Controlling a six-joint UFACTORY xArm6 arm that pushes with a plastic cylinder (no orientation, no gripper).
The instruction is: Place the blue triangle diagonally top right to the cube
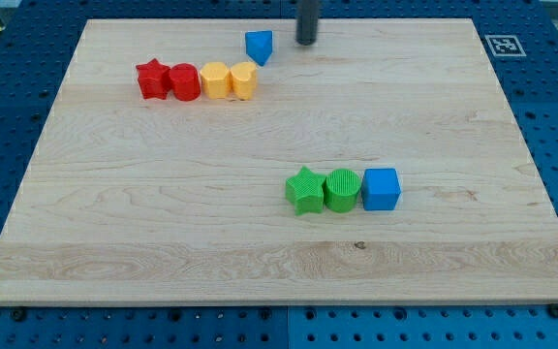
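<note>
Nearest the camera is the bottom row, going left to right: green star (304, 189), green cylinder (342, 189), then the blue cube (381, 188), all three touching side by side. That cube is the reference, and the blue triangle (259, 46) is nowhere near it: it sits way up at the cube's 11 o'clock, close to the top edge of the wooden board (114, 242).

What could go wrong, as I see it:
- my tip (306, 41) is just to the triangle's 3 o'clock, apart from it. Pushing from there would send it toward 9 o'clock, the wrong way. It probably needs to get round to about the 10 o'clock side first.
- a wedge shape tends to spin off a thin rod if hit off-centre, so it may slide away sideways.
- coming in too low near the end could bump the cube and drag the reference along.

Around it: the upper row just at the triangle's 7 o'clock runs red star (150, 79), a red block (184, 82), a yellow block (215, 80), and a yellow heart-ish one (244, 79). That last one is near the triangle, so circling round it could clip the piece. The route toward 5 o'clock looks open.

No pincer on this rig, just the rod, so nothing to say on spread or pinched.
</note>
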